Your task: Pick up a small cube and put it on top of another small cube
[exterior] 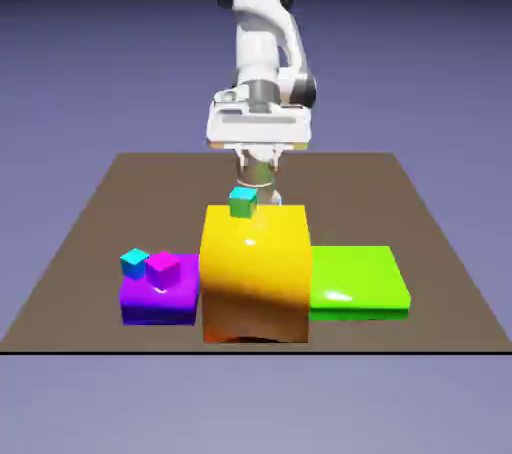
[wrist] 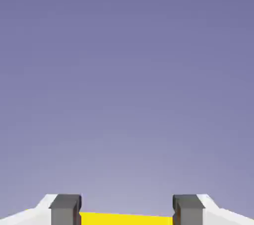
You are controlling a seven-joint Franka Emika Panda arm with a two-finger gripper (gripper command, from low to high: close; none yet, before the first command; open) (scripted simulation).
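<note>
Gripper (exterior: 256,164) hangs empty with fingers parted at frame centre behind the yellow block (exterior: 255,267), while the small cube (exterior: 163,267) sits unlifted lower left beside the cyan small cube (exterior: 134,262).

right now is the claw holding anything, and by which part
Nothing. The claw stands open and empty, with only the yellow block showing between its fingers.

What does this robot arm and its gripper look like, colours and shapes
The arm is glossy white with rounded, bulbous segments and dark grey bands and caps at the joints. It ends in a wide, flat white hand block, below which sits the gripper. In the hand view the fingers are white and angular, each with a small, square dark grey tip. No cables or markings show.
</note>
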